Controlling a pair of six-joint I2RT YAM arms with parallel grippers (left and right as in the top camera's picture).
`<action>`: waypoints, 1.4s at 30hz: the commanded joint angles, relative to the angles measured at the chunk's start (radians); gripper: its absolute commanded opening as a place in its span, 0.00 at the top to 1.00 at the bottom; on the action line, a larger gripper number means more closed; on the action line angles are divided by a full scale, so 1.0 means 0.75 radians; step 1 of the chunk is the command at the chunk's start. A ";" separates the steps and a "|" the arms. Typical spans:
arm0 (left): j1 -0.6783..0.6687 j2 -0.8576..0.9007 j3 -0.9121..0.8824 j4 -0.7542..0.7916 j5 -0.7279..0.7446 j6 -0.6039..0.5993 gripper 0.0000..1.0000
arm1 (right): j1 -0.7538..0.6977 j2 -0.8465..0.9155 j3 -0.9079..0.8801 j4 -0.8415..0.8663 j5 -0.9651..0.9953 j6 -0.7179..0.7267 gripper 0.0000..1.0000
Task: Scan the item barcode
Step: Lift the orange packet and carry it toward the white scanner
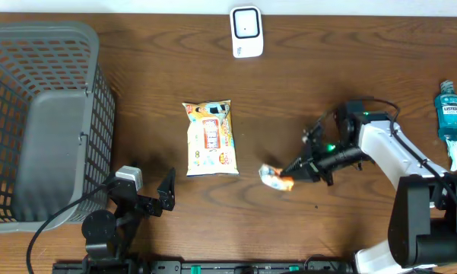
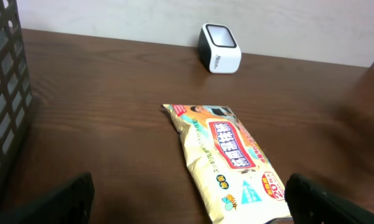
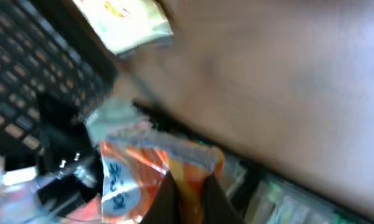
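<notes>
At the far left of the counter (image 1: 327, 91), we see a grey mesh basket (image 1: 38, 114) that fills that side from back to front. Just right of its front corner, the left tool (image 1: 148, 190) is held high near the front edge. It is released, its 2 fingers spread wide with nothing between them.

From the left wrist view, those fingers frame a yellow wipes pack (image 2: 227, 158) lying flat ahead of them. The pack sits mid-counter, its long side running front to back, printed face up. Beyond it, at the back edge and slightly to the right, stands the white scanner (image 1: 246, 32) with its dark window.

Right of the pack's front corner, near it but apart, is the small orange-and-white packet (image 1: 276, 178). The right tool (image 1: 300, 171) is clenched on the packet's right end, reaching in from the right. The packet is well apart from the scanner, toward the front of the counter. It hangs clear above the wood.

Though blurred, the right wrist view shows the orange wrapper pinched between the dark fingers at the bottom of the frame.

At the far right edge we see 1 blue-green mouthwash bottle (image 1: 451, 113).
</notes>
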 commanded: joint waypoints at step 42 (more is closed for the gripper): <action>0.006 -0.001 -0.026 -0.016 -0.003 -0.008 0.02 | 0.062 -0.549 0.003 0.513 0.601 0.410 0.99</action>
